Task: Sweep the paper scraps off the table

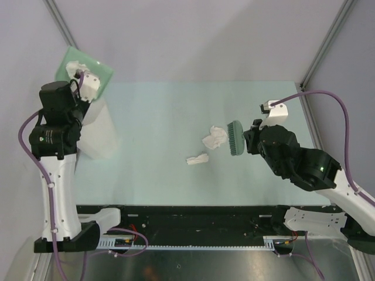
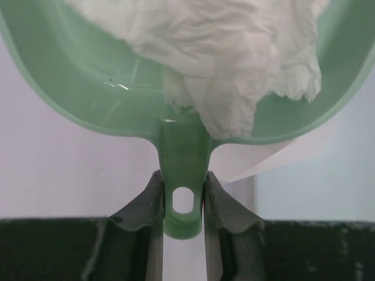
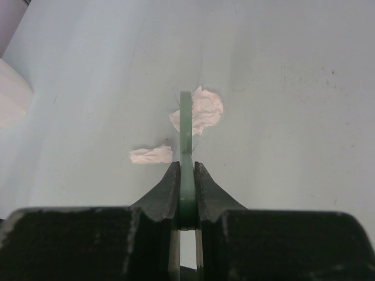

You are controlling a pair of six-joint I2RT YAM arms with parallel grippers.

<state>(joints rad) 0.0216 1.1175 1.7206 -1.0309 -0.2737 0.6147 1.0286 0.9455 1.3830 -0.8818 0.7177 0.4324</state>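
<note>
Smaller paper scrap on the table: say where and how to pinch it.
Probably across its narrow middle, straight down from above: the smaller scrap lies flat on the table, long and thin, clear of the bigger scrap.

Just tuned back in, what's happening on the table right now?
The left gripper is shut on the handle of a green dustpan. It holds the pan raised off the table at the far left, near the white bin, with a crumpled paper wad inside. The right gripper is shut on a green brush, whose head is held in the air, much higher than the larger scrap mid-table. The smaller scrap lies a little nearer the arms. Both are not yet swept up.
</note>
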